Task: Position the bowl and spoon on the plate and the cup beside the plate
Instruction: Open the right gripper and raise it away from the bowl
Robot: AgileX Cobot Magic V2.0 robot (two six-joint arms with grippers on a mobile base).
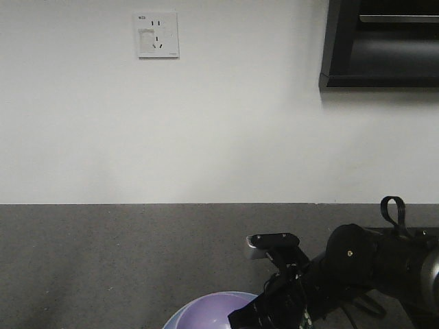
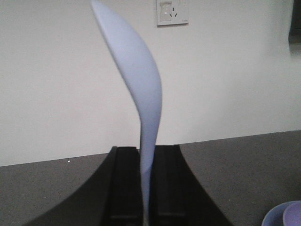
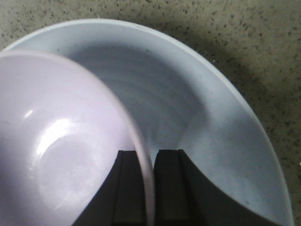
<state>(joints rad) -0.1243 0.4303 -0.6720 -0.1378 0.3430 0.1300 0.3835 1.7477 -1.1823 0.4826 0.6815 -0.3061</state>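
1. Speckled grey countertop (image 1: 103, 260) runs below a plain white wall (image 1: 206, 123) with a wall outlet (image 1: 157, 34).
2. At the left gripper (image 2: 146, 157), the jaws are clamped together on the handle of the spoon (image 2: 141, 80). It stands nearly upright with its scoop uppermost, curving to the left against the wall.
3. At the right gripper (image 3: 148, 162), the jaws pinch the rim of the bowl (image 3: 61, 141), one finger inside and one outside.
4. The bowl covers the left part of the plate (image 3: 225, 132) (resting or just above, I cannot tell). The plate lies flat on the countertop.
5. In the front view, the black right arm (image 1: 357, 267) reaches down beside the bowl at the bottom edge.
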